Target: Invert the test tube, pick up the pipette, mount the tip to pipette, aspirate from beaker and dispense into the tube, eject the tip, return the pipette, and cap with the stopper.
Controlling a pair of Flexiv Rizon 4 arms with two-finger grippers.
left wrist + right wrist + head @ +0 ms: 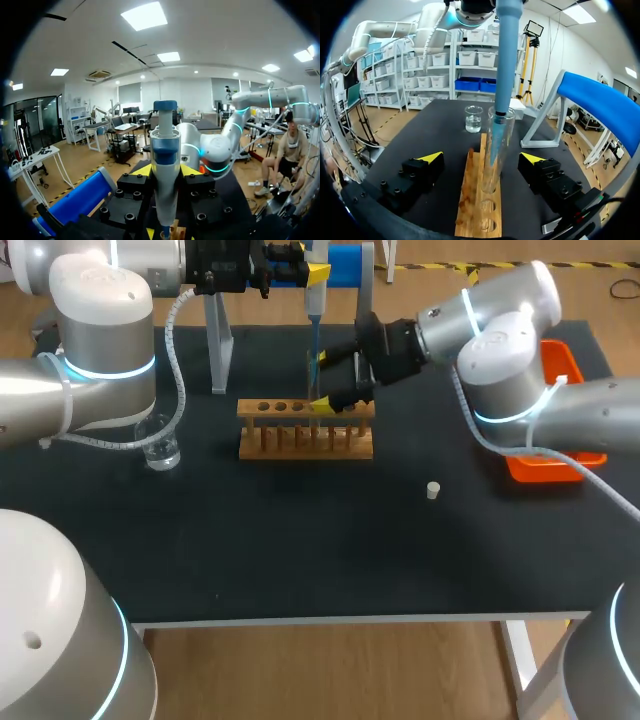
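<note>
The clear glass test tube [496, 150] stands upright in the slotted wooden rack [305, 435], midway along the far edge of the black tabletop [300, 560]. The left jaws are closed on the body of the blue-and-grey pipette [165, 160] and hold it upright directly above the tube. The pipette's long axis runs in line with the tube's, and its translucent blue tip [493, 147] is already inside the tube's mouth. The right jaws are wide open, one finger on each side of the tube, and neither finger touches the glass. This looks like the dispensing step. Leaving the tube will call for a straight lift along that shared axis, or the tip could catch the rim. The water-filled glass beaker [160, 445] stands towards the tabletop's left edge. The small white stopper [432, 490] lies apart from the rack, towards the right edge.
</note>
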